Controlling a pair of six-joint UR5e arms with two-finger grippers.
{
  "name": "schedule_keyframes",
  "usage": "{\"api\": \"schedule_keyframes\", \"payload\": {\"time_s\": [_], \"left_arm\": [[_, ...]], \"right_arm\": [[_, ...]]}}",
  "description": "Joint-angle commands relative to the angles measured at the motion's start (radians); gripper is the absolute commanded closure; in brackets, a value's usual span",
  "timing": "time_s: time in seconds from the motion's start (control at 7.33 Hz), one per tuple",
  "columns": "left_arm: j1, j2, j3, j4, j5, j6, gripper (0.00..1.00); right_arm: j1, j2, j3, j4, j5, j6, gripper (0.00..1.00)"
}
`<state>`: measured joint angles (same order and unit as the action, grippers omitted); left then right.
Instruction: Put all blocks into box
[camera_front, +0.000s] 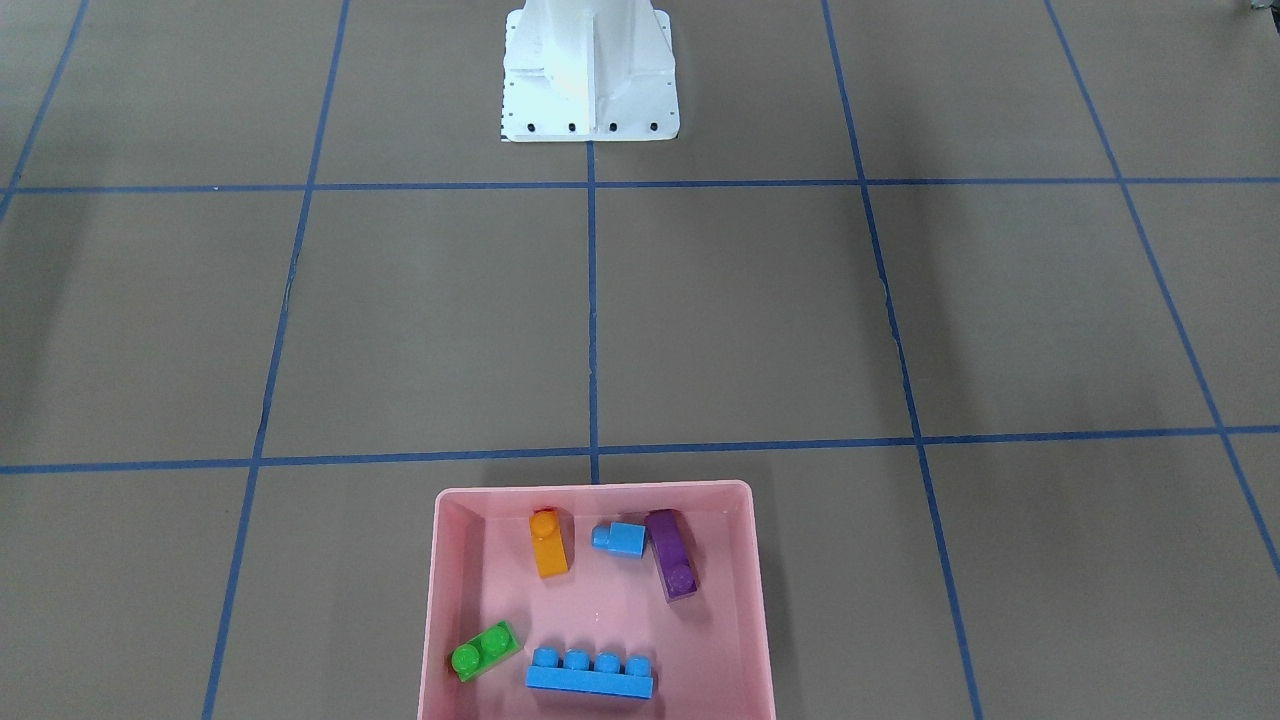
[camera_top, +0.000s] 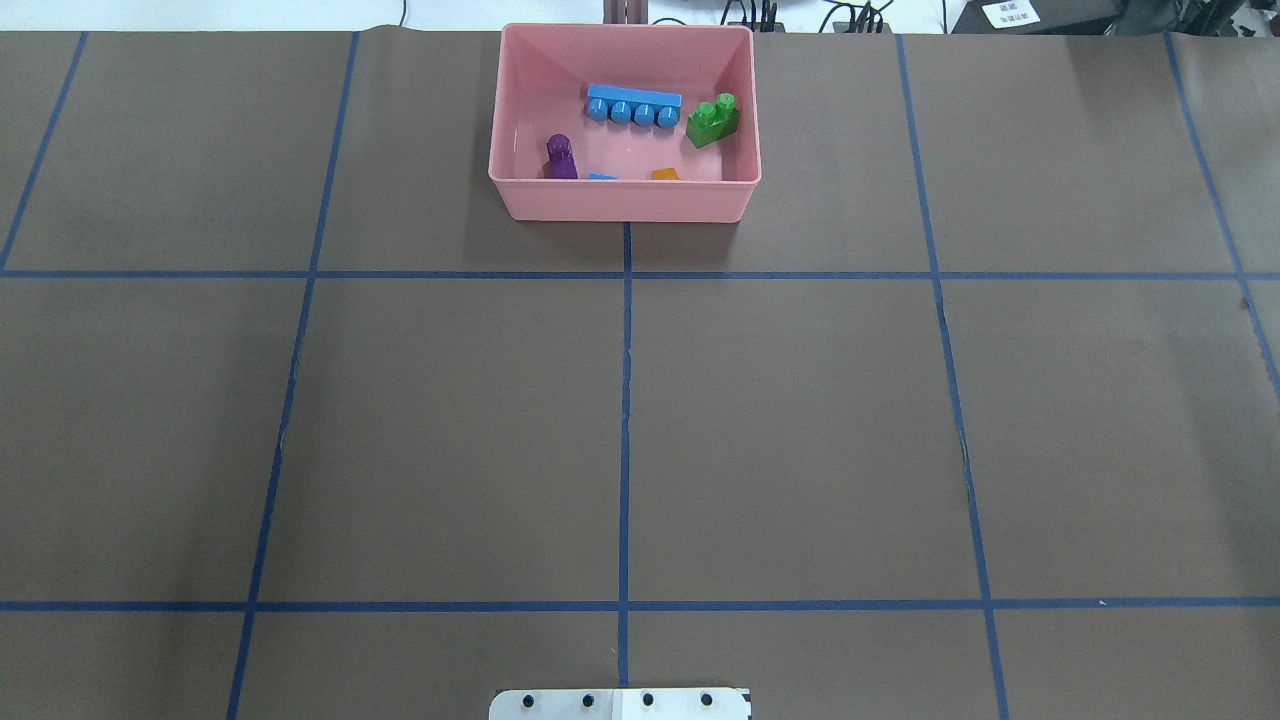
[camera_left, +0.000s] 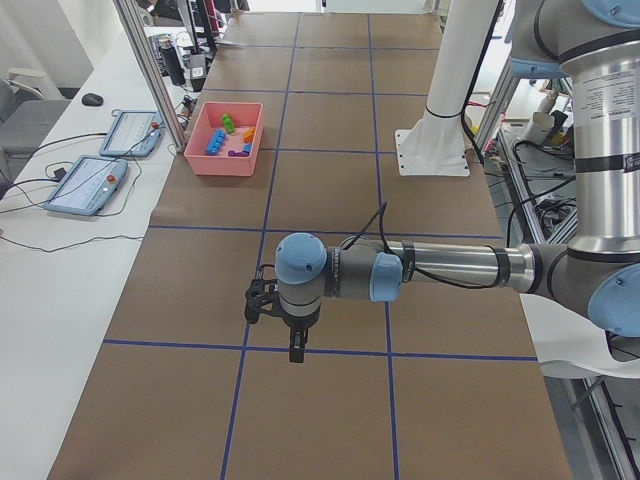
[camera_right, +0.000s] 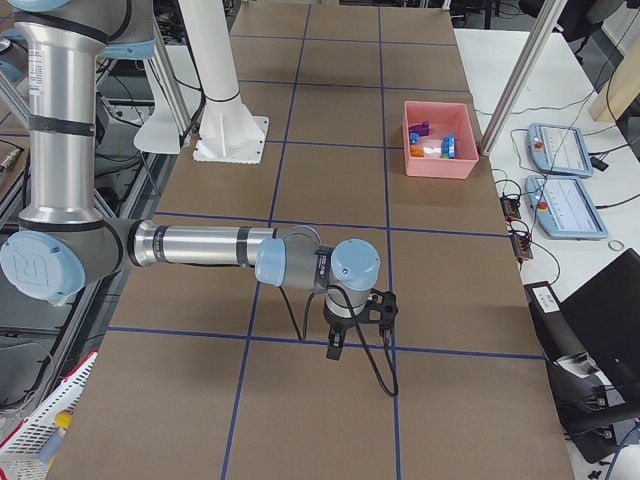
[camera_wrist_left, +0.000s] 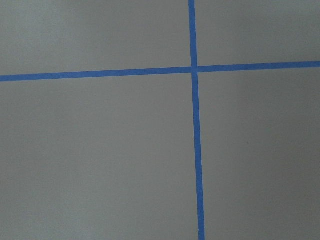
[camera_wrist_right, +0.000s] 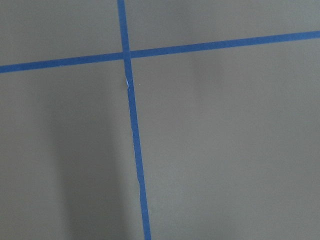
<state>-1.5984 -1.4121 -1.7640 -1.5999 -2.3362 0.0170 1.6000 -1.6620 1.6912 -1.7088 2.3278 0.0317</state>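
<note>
Since the orange, purple, small blue, long blue and green blocks all lie inside the pink box on the bench, we judge the task done, nothing left; whether the left or right jaws are open or closed, we cannot tell.
</note>
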Motion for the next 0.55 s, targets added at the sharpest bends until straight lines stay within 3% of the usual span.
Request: {"api": "schedule_keyframes", "payload": {"time_s": [0.0,0.41], "left_arm": [[0.000,-0.001,0.000,0.000,0.000,0.000,0.00],[0.002,-0.001,0.000,-0.002,0.000,0.000,0.00]], "right_arm": [[0.000,0.001,0.001,0.000,0.001,0.001,0.00],[-0.002,0.005,-0.002,0.001,-0.001,0.001,0.00]]}}
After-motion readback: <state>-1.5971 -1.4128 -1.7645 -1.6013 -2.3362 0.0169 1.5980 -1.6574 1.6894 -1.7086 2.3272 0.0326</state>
